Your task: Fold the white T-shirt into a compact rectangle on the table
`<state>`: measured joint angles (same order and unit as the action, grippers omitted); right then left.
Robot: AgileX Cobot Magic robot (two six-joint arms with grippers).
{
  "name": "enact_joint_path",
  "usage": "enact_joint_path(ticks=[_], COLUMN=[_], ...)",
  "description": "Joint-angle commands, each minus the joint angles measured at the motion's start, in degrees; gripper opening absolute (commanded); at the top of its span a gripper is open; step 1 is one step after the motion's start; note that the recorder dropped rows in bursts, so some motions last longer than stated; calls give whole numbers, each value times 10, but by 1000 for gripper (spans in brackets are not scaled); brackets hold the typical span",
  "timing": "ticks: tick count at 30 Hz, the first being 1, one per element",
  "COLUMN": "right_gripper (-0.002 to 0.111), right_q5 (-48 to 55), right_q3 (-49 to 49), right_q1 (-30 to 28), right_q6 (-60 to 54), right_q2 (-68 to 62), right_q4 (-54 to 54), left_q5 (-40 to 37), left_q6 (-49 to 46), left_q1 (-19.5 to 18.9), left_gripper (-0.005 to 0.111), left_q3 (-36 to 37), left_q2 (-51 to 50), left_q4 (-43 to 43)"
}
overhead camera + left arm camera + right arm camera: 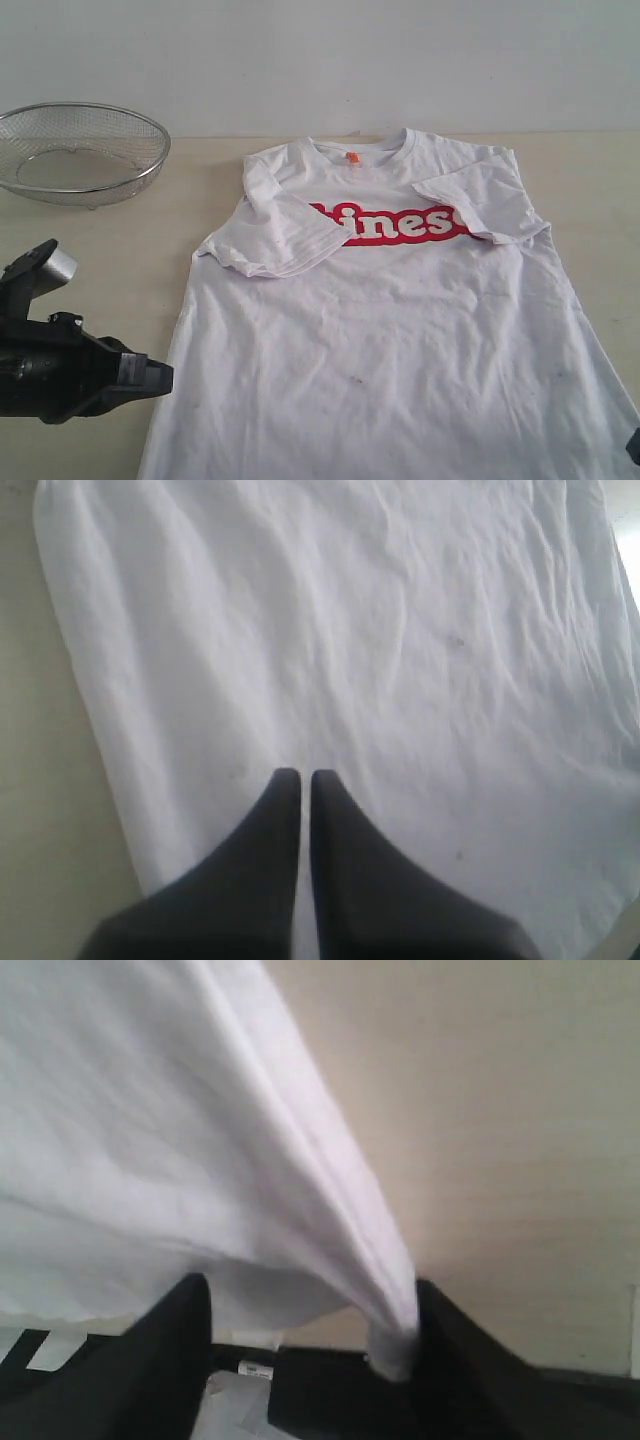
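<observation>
The white T-shirt lies face up on the table, with red lettering across the chest and both sleeves folded inward. My left gripper hovers at the shirt's lower left edge. In the left wrist view this gripper is shut and empty above the white cloth. My right gripper has its jaws wide apart. A raised corner of the shirt droops between them, against one finger. In the exterior view only a dark bit of the right arm shows at the lower right edge.
A round wire-mesh basket stands at the back left of the table, apart from the shirt. Bare table lies beside the shirt's right edge, and more of it borders the left edge.
</observation>
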<state>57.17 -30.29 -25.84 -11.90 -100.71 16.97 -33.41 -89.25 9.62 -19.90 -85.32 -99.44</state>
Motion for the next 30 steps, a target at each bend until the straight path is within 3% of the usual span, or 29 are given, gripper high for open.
enact_joint_path(ticks=[1, 3, 6, 13, 21, 30], right_gripper=[17, 0, 0, 0, 0, 0], right_q5=[-71, -71, -50, 36, 7, -34], right_q3=[-14, -33, -41, -53, -65, -128], right_q1=[-3, -3, -3, -3, -3, -3], right_q6=[-17, -29, -41, -201, -230, -319], right_q2=[-17, -17, -17, 53, 177, 188], right_q4=[12, 12, 23, 165, 236, 369], left_q5=[-7, -7, -7, -6, 3, 18], left_q6=[-8, -13, -16, -25, -25, -29], left_q1=[2, 2, 2, 2, 2, 2], left_gripper=[5, 5, 5, 5, 5, 5], left_q3=[-2, -2, -2, -2, -2, -2], left_q2=[-1, -1, -1, -1, -1, -1], left_q4=[-5, -5, -5, -5, -5, -5])
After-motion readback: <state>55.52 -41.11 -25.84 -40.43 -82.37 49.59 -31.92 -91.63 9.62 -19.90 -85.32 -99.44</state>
